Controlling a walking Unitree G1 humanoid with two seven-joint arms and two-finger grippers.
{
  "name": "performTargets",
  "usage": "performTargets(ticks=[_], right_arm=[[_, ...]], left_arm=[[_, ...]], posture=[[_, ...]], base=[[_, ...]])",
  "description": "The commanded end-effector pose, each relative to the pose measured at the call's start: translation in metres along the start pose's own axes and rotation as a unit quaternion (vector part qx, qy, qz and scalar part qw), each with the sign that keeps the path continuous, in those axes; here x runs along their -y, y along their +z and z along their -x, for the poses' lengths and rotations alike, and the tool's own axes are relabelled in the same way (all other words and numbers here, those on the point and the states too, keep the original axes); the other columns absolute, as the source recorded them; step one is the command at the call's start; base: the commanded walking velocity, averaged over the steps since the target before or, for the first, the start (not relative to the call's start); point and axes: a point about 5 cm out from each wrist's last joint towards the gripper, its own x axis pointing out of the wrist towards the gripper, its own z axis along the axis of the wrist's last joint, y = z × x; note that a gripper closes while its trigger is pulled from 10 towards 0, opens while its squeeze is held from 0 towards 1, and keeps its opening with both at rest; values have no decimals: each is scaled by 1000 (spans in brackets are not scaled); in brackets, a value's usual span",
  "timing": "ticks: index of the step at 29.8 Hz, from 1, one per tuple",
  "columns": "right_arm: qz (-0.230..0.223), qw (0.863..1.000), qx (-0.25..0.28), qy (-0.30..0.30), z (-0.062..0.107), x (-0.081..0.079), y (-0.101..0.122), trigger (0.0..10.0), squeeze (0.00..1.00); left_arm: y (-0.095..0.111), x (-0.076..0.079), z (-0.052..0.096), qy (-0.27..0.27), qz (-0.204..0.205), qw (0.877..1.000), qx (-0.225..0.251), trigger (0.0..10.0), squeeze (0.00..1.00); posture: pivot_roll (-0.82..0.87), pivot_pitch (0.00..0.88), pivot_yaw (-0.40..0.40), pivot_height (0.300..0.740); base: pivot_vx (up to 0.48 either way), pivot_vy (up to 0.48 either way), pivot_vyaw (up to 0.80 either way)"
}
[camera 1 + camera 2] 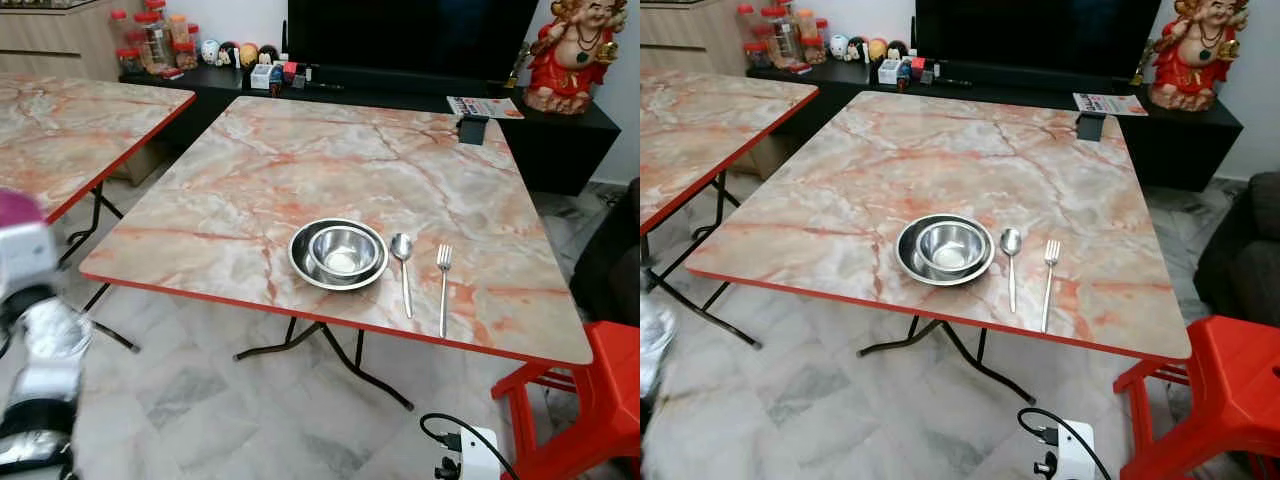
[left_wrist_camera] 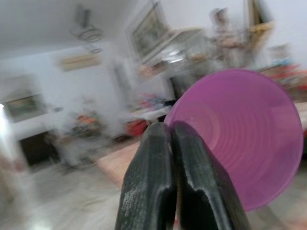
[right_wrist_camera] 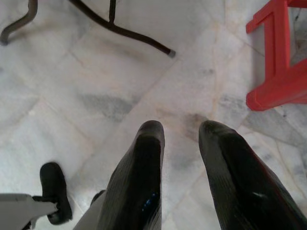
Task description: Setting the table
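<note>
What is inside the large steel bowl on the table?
A smaller steel bowl sits inside the large bowl, with nothing visible in it. The large bowl's bottom is covered by it, so anything under it cannot be seen. A spoon and fork lie beside them.

Left tool (image 2: 172,182) pinched shut (arm raised at the left), right tool (image 3: 180,143) hangs parted.

Even bright daylight, head views sharp; left wrist view v. blurred.

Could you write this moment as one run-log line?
left gripper: shut on purple cup | right gripper: open, above floor | table: bowls, spoon, fork
</note>
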Motion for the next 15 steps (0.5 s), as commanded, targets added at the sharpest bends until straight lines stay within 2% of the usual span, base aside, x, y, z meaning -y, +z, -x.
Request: performTargets(ticks=[1,3,5,6,7,8,9,10,12,15], right_arm=[[-5,1000,4,-2,-1,0,3,10000,0],[-4,1000,2,-2,-1,0,2,10000,0],[-8,1000,2,-6,-1,2,3,10000,0],[-8,1000,2,-6,-1,2,3,10000,0],[-10,1000,3,-8,-1,3,4,10000,0],[-11,1000,4,-10,-1,4,4,10000,0],[-12,1000,6,-11,-1,5,5,10000,0],[-12,1000,6,-12,-1,5,5,10000,0],[-13,1000,5,-13,-1,6,5,10000,0],[-12,1000,4,-13,-1,7,4,10000,0]], left_arm=[[12,23,-6,-65,57,996,-19,10000,0],[20,44,-9,-120,112,985,-50,10000,0],[29,77,-9,-187,175,959,-125,10000,0],[29,77,-9,-187,175,959,-125,10000,0],[36,90,-8,-214,196,946,-141,10000,0],[40,97,-7,-232,205,939,-149,10000,0],[48,109,-5,-271,210,927,-155,10000,0],[50,112,-5,-284,212,922,-158,10000,0],[54,122,-2,-323,220,902,-182,10000,0],[55,127,-3,-357,216,882,-218,10000,0]], posture=[[-35,0,-24,740],[-39,0,-21,740],[-54,0,-13,740],[-54,0,-13,740],[-54,0,-13,740],[-61,0,-12,740],[-65,0,-13,740],[-65,0,-13,740],[-64,0,-14,740],[-59,0,-18,740]], base=[[0,0,0],[0,0,0],[0,0,0],[0,0,0],[0,0,0],[0,0,0],[0,0,0],[0,0,0],[0,0,0],[0,0,0]])
